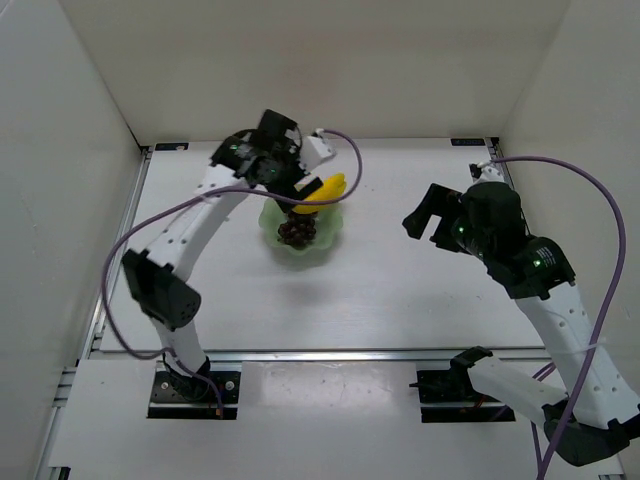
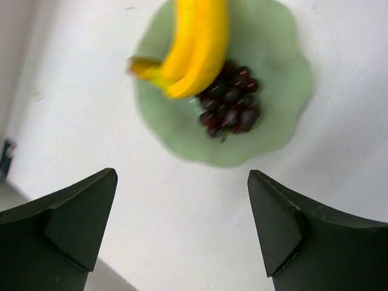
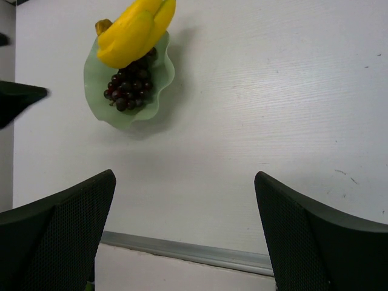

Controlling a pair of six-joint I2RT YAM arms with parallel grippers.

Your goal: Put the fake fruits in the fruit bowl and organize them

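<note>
Over the bowl [image 1: 325, 250] rim, banana [image 1: 328, 189] angles far-right.

banana bunch [image 2: 194, 48]: blurred in the left wrist view, far end cut by the frame at 12 o'clock; tip cut likewise in the right wrist view. From above, its 9 o'clock end is hidden under the left gripper [image 1: 298, 192].
grapes [image 3: 129, 85]: 12 o'clock part hidden beneath the banana bunch.
bowl [image 2: 273, 121]: rim cut at 12 o'clock in the left wrist view; 10 o'clock rim covered by the left gripper from above.
dark shape [image 3: 18, 100]: 9 o'clock edge, right wrist view; cut off, identity unclear.
</note>
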